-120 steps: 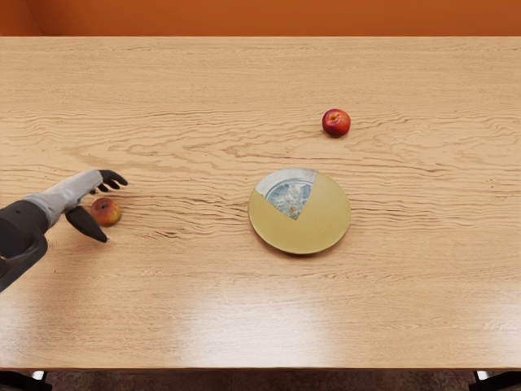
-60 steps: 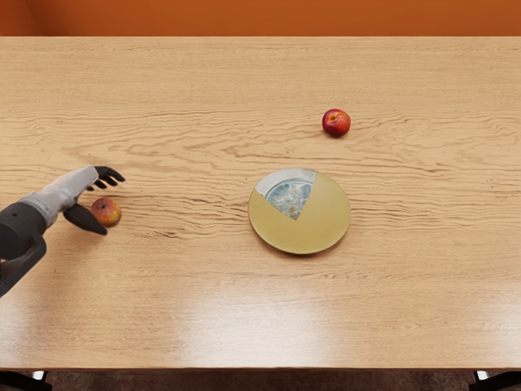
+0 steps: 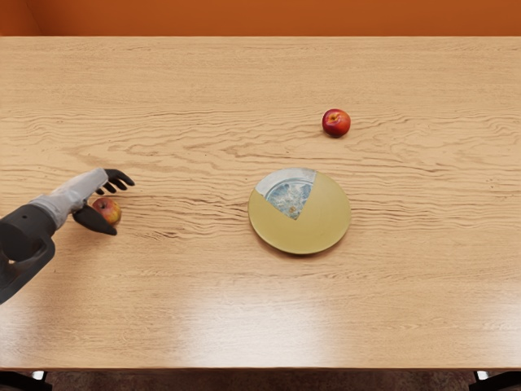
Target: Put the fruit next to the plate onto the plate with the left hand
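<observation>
Fruit (image 3: pixel 108 210) at left hand (image 3: pixel 91 198), plate (image 3: pixel 321 226) well apart

plate (image 3: pixel 321 228) mustard, blue-grey wedge | far fruit (image 3: pixel 335 122) red | table (image 3: pixel 244 309) light woodgrain | wall (image 3: pixel 244 16) orange

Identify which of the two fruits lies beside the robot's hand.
The left-side fruit, right by the left hand; the red fruit lies far from it, beyond the plate.

L hand (image 3: pixel 89 194) w/ fingers (image 3: pixel 119 179) spread round apple (image 3: pixel 109 210), well apart from plate (image 3: pixel 319 230).
</observation>
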Robot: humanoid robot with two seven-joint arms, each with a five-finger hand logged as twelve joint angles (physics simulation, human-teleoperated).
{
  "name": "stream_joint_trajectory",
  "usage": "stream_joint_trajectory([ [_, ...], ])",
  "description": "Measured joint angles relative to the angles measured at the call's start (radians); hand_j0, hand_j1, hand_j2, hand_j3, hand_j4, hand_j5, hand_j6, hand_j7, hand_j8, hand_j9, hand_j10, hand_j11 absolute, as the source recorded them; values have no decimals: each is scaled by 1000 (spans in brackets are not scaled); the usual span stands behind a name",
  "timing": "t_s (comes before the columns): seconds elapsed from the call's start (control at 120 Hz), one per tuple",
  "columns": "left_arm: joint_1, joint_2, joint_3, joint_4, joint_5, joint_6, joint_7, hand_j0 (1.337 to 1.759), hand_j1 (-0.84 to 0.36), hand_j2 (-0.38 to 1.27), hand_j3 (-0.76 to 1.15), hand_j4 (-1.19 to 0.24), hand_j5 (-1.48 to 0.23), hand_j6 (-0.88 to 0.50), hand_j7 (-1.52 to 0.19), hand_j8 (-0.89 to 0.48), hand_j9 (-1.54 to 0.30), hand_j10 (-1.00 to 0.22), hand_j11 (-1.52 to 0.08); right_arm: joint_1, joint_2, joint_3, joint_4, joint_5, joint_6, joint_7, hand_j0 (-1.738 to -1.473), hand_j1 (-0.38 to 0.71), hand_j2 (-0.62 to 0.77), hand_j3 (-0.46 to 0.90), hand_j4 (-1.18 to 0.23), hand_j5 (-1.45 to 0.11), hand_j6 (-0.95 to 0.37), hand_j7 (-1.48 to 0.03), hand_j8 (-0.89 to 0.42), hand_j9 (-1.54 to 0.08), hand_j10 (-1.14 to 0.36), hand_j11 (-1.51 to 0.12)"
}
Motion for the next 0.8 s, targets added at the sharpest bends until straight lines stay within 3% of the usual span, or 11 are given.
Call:
stream_joint_trajectory([
  [0.8, -11, 2, 26, 4, 0, -2, 5, 1657, -170, 94, -1, -440, -568, -441, -567, -441, -567, -440, -567, 7, 0, -2, 0, 0, 0, 0, -1658, -349, 0, 0, 0, 0, -1, 0, 0, 0, 0, 0],
])
